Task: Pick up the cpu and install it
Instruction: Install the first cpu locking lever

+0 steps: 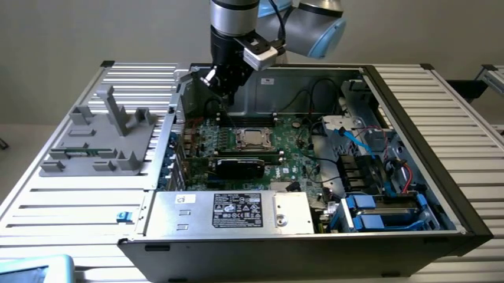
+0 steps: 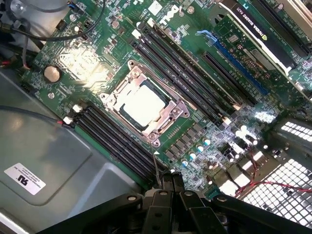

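One square chip was the story: the cpu (image 1: 252,139) lay flat at the centre of the exterior view, its smooth silver-beige lid catching the light. It was seated inside the socket frame (image 2: 170,116), a dark square with bright stamped-metal edges. Around it spread the green motherboard (image 1: 299,154), busy with tiny components and flanked by long black ribbed memory slots (image 2: 109,134).

All of it sat in the open black computer case (image 1: 429,147), with a matte silver power supply (image 1: 228,209) along the lower edge. On the exterior view's left, a grey plastic fixture (image 1: 102,135) with upright posts stood on the slatted metal table (image 1: 71,206).

Up above, the gripper (image 1: 226,93) hung near the case's back wall, up and to the left of the chip in the exterior view and well apart from it. From the wrist, its black fingers (image 2: 166,181) were pressed together with nothing between them, touching nothing.
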### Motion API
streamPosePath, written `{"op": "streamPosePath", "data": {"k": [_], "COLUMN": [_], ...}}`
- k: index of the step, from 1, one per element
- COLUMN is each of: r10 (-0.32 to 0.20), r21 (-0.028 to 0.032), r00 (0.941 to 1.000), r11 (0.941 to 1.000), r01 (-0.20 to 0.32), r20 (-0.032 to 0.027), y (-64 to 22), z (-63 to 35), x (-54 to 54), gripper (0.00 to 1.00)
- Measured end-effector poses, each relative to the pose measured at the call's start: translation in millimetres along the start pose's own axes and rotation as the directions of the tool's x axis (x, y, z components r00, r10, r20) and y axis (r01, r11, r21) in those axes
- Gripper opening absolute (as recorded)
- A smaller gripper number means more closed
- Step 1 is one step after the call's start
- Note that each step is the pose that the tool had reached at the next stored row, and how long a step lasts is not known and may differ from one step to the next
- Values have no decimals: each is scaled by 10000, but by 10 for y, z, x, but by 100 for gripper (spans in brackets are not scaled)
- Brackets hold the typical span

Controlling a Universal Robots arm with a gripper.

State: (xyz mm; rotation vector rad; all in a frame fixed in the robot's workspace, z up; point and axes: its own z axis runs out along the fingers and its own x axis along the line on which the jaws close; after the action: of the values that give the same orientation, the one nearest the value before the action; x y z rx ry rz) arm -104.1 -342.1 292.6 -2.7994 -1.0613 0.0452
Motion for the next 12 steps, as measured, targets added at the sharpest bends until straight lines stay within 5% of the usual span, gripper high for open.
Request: {"op": "streamPosePath", "data": {"k": [5, 12], "r10": [630, 1631], "r21": [-12, -19], "r00": [9980, 9863], "r11": [9980, 9866], "r01": [-630, -1632], "r20": [-94, -247], "y": [0, 1], "z": [0, 4], "x": [0, 1], "gripper": [12, 12]}}
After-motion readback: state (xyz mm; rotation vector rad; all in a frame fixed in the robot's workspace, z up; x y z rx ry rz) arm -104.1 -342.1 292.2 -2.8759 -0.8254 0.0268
